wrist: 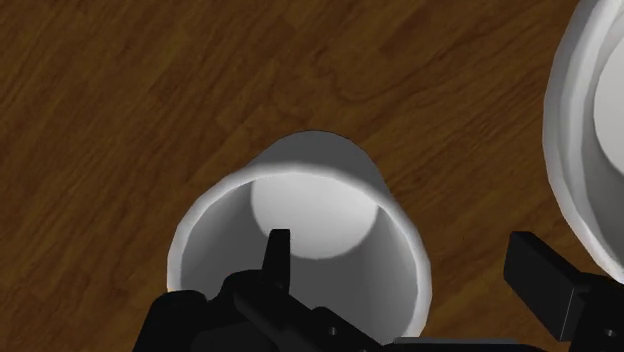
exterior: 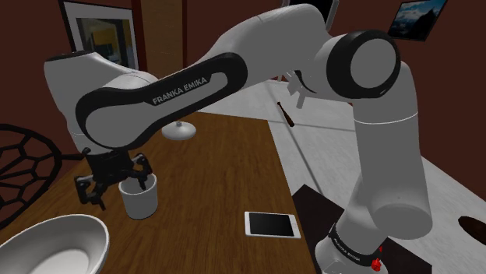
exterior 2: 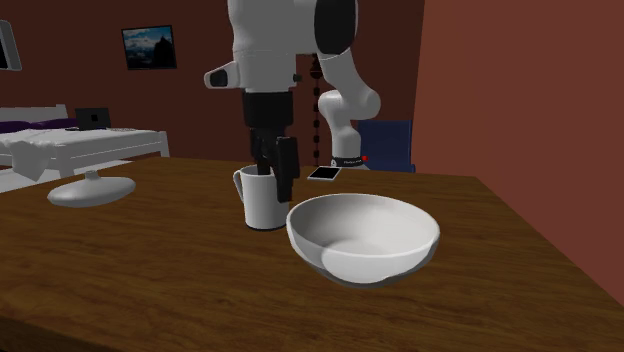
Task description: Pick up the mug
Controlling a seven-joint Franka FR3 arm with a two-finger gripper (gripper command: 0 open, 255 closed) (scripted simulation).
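Observation:
A white mug point(exterior: 139, 198) stands upright on the wooden table point(exterior: 226, 171), and it also appears as the mug point(exterior 2: 263, 200) beside the bowl. My black gripper point(exterior: 121, 187) has come down over its rim from above. The wrist view looks straight into the mug point(wrist: 300, 200). There my gripper point(wrist: 405, 255) is open, with one finger inside the cup and the other outside its wall, towards the bowl. The wall sits between the fingers and they do not clasp it. From across the table the gripper point(exterior 2: 275, 165) hides the mug's rim at the back.
A large white bowl point(exterior: 47, 245) point(exterior 2: 365, 235) point(wrist: 590, 130) sits close beside the mug. A dark-screened tablet point(exterior: 271, 224) point(exterior 2: 324, 173) lies near the table's edge by the stand. A flat white lid-like object point(exterior: 179, 131) point(exterior 2: 92, 190) rests farther off.

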